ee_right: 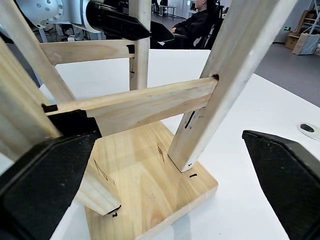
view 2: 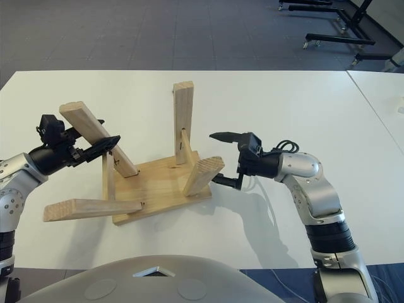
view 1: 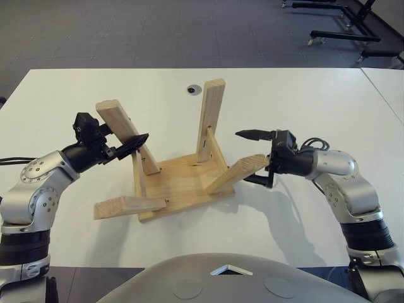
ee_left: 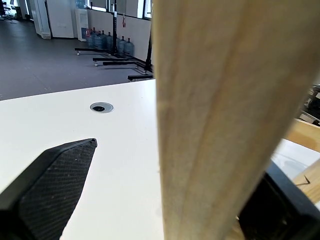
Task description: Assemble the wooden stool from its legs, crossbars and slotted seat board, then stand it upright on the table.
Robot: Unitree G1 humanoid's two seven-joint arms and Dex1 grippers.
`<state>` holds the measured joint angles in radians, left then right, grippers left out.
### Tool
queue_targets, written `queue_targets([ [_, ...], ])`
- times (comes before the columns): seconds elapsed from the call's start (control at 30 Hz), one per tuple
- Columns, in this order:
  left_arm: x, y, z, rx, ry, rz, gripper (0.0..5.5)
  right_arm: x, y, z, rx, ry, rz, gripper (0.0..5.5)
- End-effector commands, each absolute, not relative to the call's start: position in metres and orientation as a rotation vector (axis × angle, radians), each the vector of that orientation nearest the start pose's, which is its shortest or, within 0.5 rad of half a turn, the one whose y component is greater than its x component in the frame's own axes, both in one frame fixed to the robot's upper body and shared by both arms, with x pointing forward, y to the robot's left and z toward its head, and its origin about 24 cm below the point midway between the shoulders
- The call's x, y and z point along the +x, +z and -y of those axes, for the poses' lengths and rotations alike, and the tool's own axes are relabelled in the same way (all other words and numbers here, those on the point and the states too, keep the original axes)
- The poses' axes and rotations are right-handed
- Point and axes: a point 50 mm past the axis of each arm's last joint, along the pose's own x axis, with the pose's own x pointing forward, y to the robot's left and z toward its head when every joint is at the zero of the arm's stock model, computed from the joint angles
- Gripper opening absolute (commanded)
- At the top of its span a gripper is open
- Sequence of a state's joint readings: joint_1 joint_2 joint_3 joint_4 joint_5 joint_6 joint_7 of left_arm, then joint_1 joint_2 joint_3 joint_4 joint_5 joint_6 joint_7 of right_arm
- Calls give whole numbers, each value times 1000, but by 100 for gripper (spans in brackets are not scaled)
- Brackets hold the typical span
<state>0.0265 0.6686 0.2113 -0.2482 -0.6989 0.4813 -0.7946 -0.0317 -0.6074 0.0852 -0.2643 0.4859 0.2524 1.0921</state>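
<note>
The wooden stool lies upside down mid-table, its seat board flat on the table. Its legs point up and splay outward, joined by thin crossbars. One far leg stands nearly upright. The far-left leg leans outward, and my left gripper is open around it, with a gap between one finger and the wood. The near-left leg also leans outward. My right gripper is wide open, beside the near-right leg.
A round cable grommet sits in the white table behind the stool. A second table adjoins at the far right. Metal frames stand on the floor beyond. Bare tabletop surrounds the stool.
</note>
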Motion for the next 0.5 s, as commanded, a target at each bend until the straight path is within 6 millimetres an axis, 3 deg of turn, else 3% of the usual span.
queue_targets([
  [0.03,231,110,-235,-73,-767,-187,435,218,91,174,-87,1282,-113,537],
  [0.13,230,114,-235,-71,-767,-168,435,240,97,206,-83,1163,-71,537],
  [0.23,226,124,-238,-75,-760,-120,435,257,123,222,-18,1110,30,537],
  [0.3,225,133,-239,-83,-763,-78,435,257,143,219,37,1125,93,537],
  [0.37,222,145,-239,-89,-764,-38,435,256,162,203,118,1200,149,537],
  [0.5,212,155,-241,-109,-778,-8,435,246,178,172,266,1346,151,537],
])
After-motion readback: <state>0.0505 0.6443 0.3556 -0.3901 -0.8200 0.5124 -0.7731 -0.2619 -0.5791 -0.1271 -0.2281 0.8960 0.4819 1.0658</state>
